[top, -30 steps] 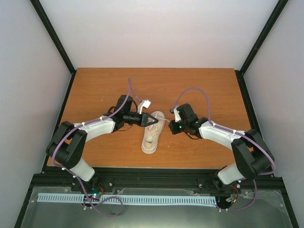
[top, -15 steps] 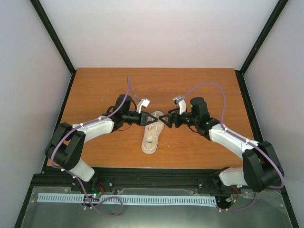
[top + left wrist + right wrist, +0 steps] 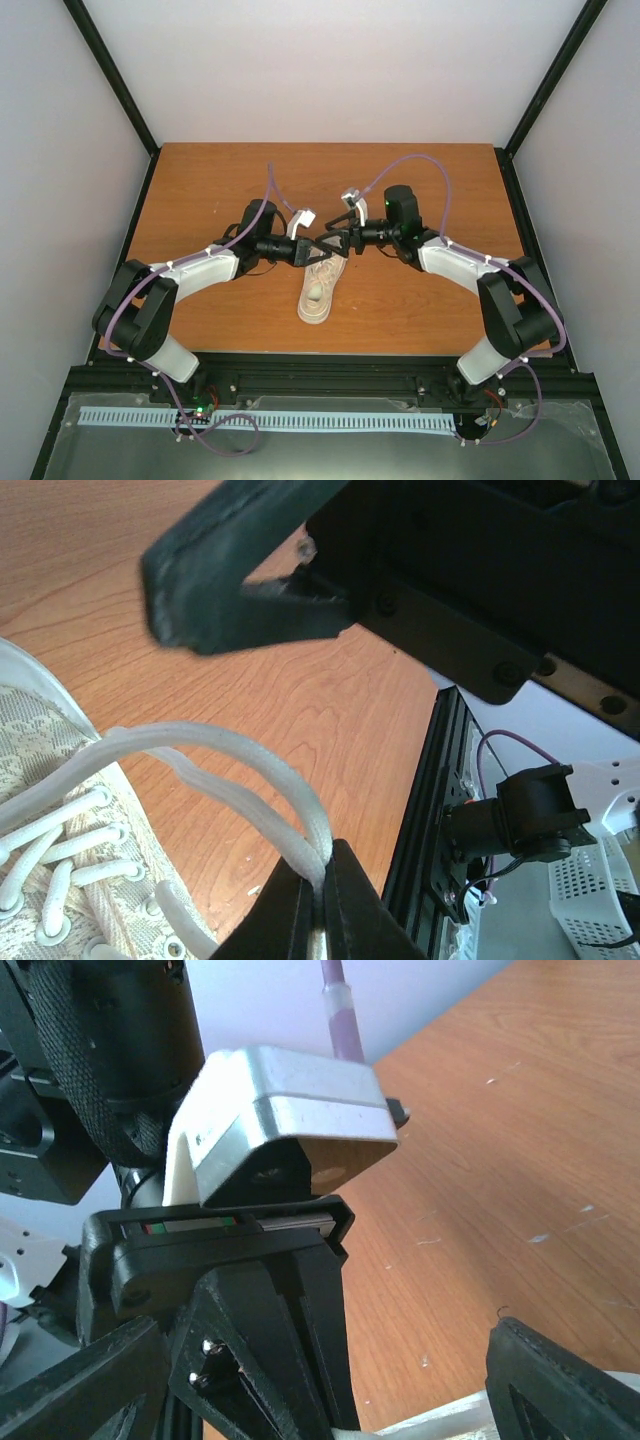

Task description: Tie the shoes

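Note:
A cream low-top shoe (image 3: 318, 292) lies mid-table with its heel toward the arms' bases. My left gripper (image 3: 317, 249) hovers over its toe end. In the left wrist view this gripper (image 3: 324, 868) is shut on a loop of pale flat lace (image 3: 235, 770) rising from the shoe's eyelets (image 3: 60, 900). My right gripper (image 3: 337, 238) faces it tip to tip and is open. One of its dark fingers (image 3: 215, 590) hangs above the loop. In the right wrist view, the open fingers (image 3: 560, 1385) straddle the left gripper's black body (image 3: 260, 1340), with a bit of lace (image 3: 430, 1426) at the bottom edge.
The wooden table (image 3: 440, 190) is ringed by black frame rails (image 3: 515, 200) and white walls. A white cable connector (image 3: 305, 216) hangs just behind the left gripper. Purple cables arc over both arms.
The right arm has swung in from the shoe's right side to meet the left gripper, and its jaws have opened. The left gripper stays shut on the lace loop.

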